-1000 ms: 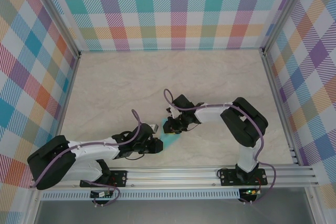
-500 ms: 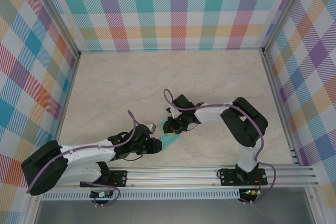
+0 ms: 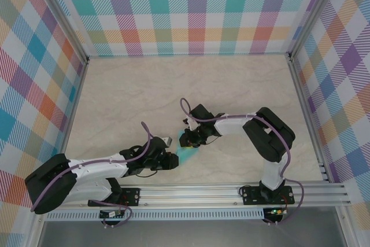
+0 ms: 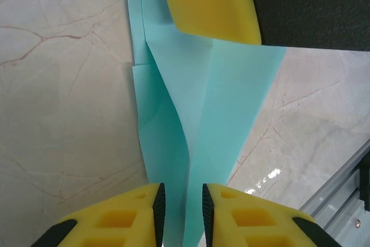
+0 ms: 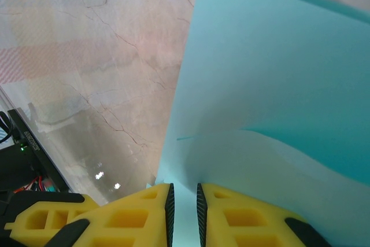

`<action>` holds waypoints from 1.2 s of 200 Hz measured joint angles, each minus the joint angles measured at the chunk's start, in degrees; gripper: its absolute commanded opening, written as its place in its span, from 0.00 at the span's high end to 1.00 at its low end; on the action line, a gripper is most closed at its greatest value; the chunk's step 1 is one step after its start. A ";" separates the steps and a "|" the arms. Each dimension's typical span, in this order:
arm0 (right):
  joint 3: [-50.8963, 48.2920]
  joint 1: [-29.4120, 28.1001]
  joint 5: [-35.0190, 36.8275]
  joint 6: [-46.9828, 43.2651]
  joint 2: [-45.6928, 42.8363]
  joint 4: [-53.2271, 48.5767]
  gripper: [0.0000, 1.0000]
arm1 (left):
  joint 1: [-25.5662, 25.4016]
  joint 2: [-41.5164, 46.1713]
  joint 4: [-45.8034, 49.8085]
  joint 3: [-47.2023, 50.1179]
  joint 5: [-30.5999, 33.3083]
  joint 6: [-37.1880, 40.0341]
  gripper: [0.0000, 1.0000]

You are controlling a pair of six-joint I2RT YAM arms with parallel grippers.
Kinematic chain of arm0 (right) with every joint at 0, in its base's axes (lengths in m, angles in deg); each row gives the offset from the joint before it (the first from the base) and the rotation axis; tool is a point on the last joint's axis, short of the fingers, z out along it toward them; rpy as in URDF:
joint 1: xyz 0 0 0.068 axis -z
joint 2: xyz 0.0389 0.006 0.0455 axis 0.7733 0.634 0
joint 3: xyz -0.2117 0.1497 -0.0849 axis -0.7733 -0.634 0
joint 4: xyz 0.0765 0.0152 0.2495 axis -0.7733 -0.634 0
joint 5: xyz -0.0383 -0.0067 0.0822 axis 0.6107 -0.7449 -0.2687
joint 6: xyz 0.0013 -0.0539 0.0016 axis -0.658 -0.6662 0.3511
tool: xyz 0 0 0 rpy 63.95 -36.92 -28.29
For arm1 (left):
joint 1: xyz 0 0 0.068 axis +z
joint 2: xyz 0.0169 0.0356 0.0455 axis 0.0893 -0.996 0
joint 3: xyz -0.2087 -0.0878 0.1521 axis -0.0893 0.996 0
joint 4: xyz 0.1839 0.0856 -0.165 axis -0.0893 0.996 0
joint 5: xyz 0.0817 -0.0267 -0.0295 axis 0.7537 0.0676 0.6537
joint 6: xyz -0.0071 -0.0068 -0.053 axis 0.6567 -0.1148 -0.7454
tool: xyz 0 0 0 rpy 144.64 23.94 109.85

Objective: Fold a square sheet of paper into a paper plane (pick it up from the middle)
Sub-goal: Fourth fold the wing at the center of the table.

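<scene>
I hold my two arms low over the pale marble-patterned table [image 3: 144, 91], near its front edge; the thin light-teal sheet of paper [image 3: 186, 153], already folded into a narrow creased shape, lies between them, just ahead of the long aluminium rail [image 3: 231, 192] my bases sit on. My right gripper [image 3: 188, 141] meets the far end of the sheet from the right; in my right wrist view its yellow fingers [image 5: 243, 212] stand narrow with the paper [image 5: 277, 85] running straight into the slot between them, but I am not pinching it there, and the sheet spreads away from me above the table [image 5: 115, 56]. My left gripper [image 3: 173, 158] comes at the near end from the left; in my left wrist view its jaws are also narrow [image 4: 183, 192], with a raised fold of the paper [image 4: 225, 102] passing between them, but I cannot tell whether they press on it or merely straddle it. One yellow finger of my right gripper [image 4: 214, 4] rests on the paper's far end; several long creases run lengthwise along the sheet.
</scene>
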 measured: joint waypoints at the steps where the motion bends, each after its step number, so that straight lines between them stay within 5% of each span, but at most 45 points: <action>1: 0.00 0.00 0.00 0.00 0.00 0.00 0.79 | 0.00 0.00 0.00 0.00 0.00 0.00 0.73; 115: 0.09 0.02 -0.20 -0.61 0.00 -0.39 0.79 | 0.66 -2.80 -5.70 0.00 -1.01 -0.22 0.69; 173: 0.09 0.00 -0.20 -0.61 0.00 -0.46 0.79 | 0.83 -1.16 -5.66 0.11 -0.57 -0.85 0.81; 209: 0.09 0.00 -0.22 -0.61 0.00 -0.50 0.79 | 0.98 -1.38 -5.70 0.33 -0.76 -1.11 1.00; 240: 0.13 0.00 -0.24 -0.61 0.00 -0.68 0.79 | 1.07 -1.38 -6.08 1.01 -0.94 -0.85 1.00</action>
